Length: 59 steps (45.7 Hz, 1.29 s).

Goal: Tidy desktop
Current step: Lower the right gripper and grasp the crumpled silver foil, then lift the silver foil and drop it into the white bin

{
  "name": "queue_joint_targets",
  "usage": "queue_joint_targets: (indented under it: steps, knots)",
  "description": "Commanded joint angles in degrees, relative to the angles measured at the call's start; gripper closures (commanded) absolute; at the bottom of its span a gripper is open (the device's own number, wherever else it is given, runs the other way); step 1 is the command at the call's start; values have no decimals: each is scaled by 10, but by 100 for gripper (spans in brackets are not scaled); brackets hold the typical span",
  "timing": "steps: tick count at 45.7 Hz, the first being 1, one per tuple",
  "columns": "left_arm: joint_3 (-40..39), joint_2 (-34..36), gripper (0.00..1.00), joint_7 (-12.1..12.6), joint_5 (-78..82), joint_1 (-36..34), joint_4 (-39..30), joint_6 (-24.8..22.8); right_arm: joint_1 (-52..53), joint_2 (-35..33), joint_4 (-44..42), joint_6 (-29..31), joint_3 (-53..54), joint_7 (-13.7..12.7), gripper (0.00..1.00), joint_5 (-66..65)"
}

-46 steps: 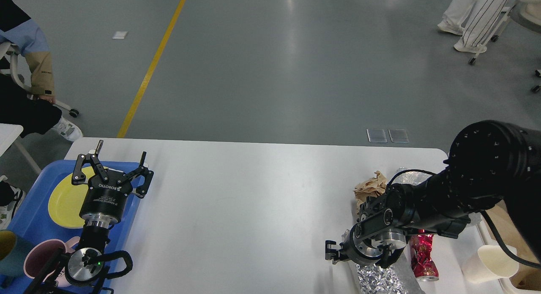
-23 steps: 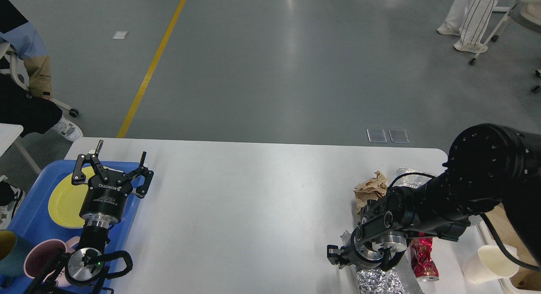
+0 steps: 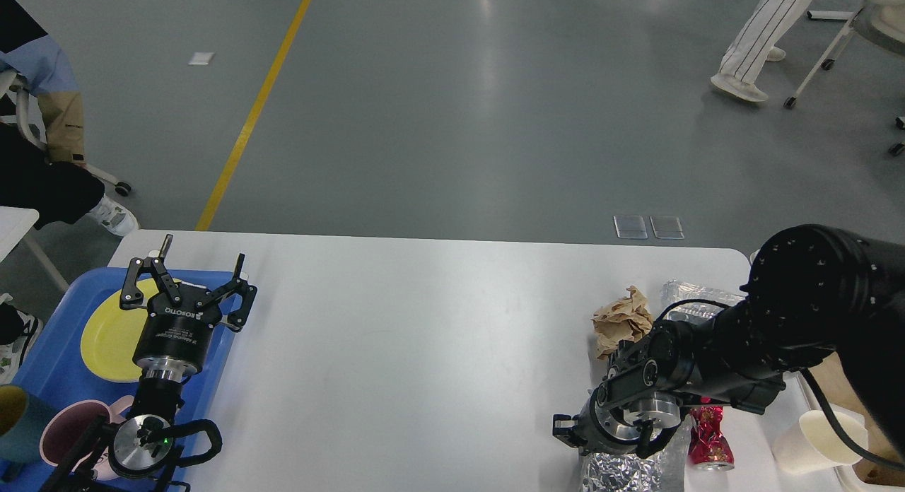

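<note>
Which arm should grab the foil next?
Right. Its gripper already hangs right over the crumpled foil at the desktop's near right edge; the open left gripper is far off, above the blue tray.

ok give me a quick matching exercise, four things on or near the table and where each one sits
Things:
1. yellow plate
2. crumpled brown paper
3. paper cup
4. red can

Places:
A. standing upright at the table's right edge
B. on the desktop, just beyond the right arm
C. in the blue tray
D. between the silver foil and the paper cup

Pairs: 1-C, 2-B, 3-A, 4-D
</note>
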Motion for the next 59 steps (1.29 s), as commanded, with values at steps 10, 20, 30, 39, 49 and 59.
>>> queue_joint_targets:
  steps: [10, 20, 30, 39, 49, 59]
  knots:
    - [0, 0, 4, 0, 0, 0, 0, 0, 46, -16, 28, 9, 2, 3, 100, 55]
    - [0, 0, 4, 0, 0, 0, 0, 0, 183, -31, 95, 115, 1, 6, 100, 137]
    - [0, 0, 4, 0, 0, 1, 0, 0, 386, -76, 155, 266, -16, 0, 100, 138]
    - [0, 0, 4, 0, 0, 0, 0, 0, 561, -113, 173, 379, -77, 1, 100, 138]
    - [0, 0, 4, 0, 0, 1, 0, 0, 688, -126, 180, 465, -156, 7, 100, 138]
    - [0, 0, 4, 0, -1, 0, 0, 0, 691, -139, 179, 445, -207, 6, 100, 136]
